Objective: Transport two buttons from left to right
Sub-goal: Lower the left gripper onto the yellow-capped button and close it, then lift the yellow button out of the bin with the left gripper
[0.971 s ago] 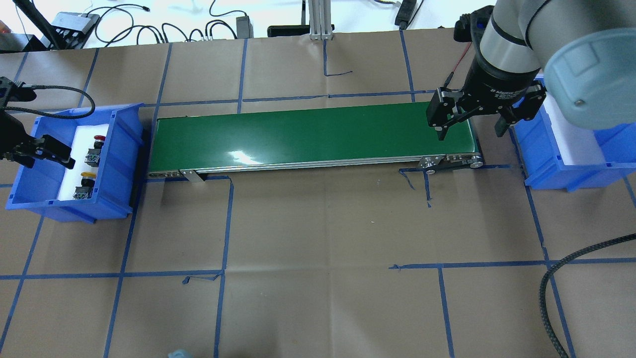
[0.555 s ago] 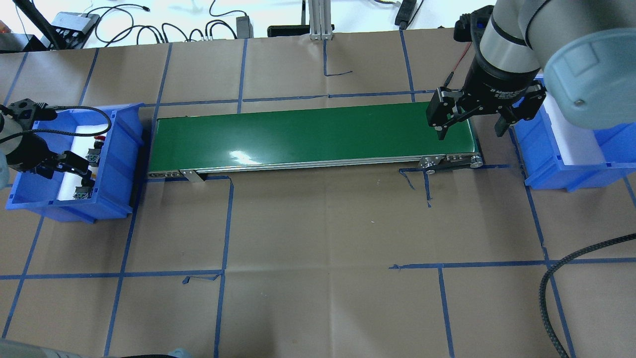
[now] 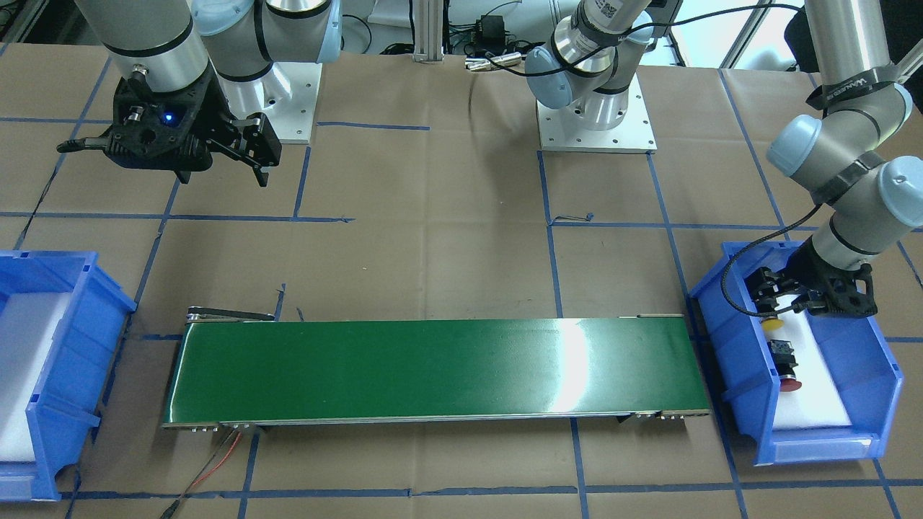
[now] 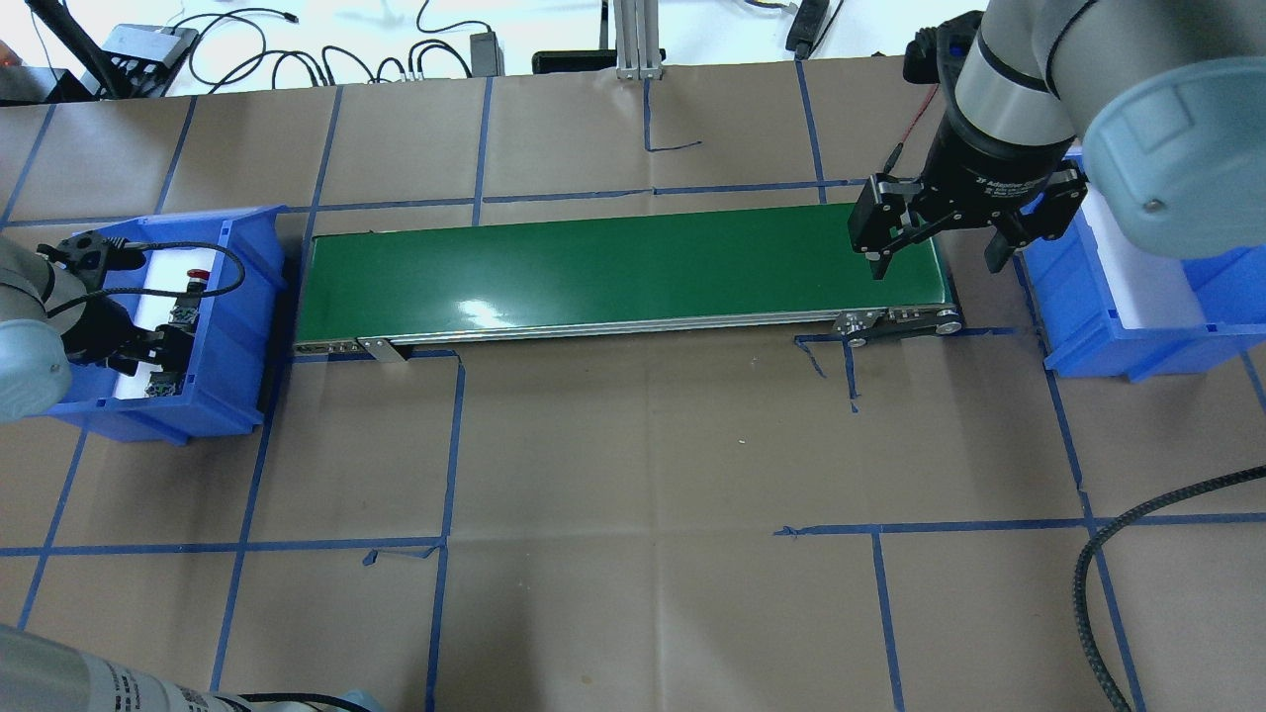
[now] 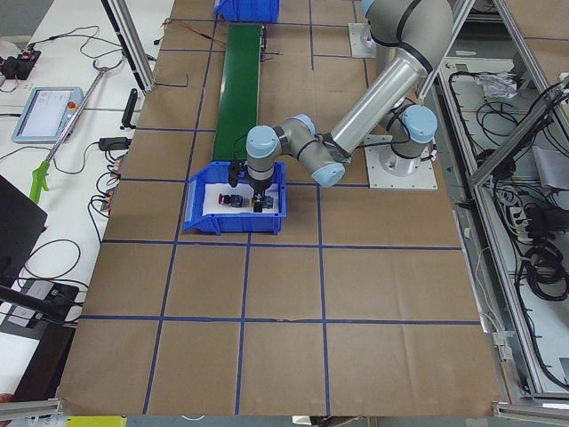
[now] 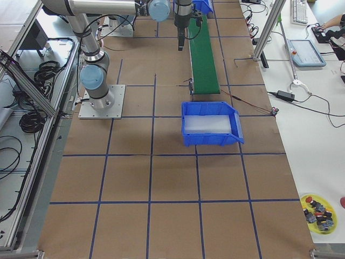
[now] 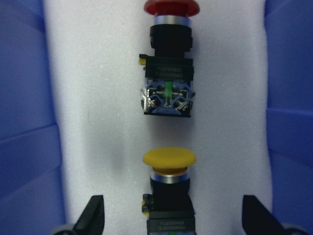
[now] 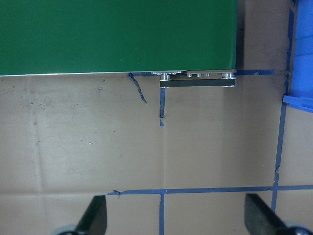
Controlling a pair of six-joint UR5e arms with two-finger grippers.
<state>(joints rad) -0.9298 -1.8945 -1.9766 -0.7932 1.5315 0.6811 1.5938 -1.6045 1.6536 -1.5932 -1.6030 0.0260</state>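
The yellow button (image 7: 168,160) and the red button (image 7: 168,63) lie in line on white foam in the left blue bin (image 4: 237,297). Both also show in the front view, yellow (image 3: 771,324) and red (image 3: 786,371). My left gripper (image 7: 173,218) is open, low in the bin, with a finger on each side of the yellow button's black body; it does not touch it. From overhead the left gripper (image 4: 148,351) hides the yellow cap, and the red button (image 4: 196,277) shows. My right gripper (image 4: 935,255) is open and empty above the table, just in front of the conveyor's right end.
The green conveyor belt (image 4: 623,267) runs between the left bin and the right blue bin (image 4: 1088,316), which holds only white foam. A black braided cable (image 4: 1088,574) hangs in the air at the top view's front right. A yellow dish of spare buttons (image 6: 318,208) sits far off.
My left gripper has moved right and toward the front of the bin, then down over the yellow button, now hiding its cap from overhead. The right arm has not moved.
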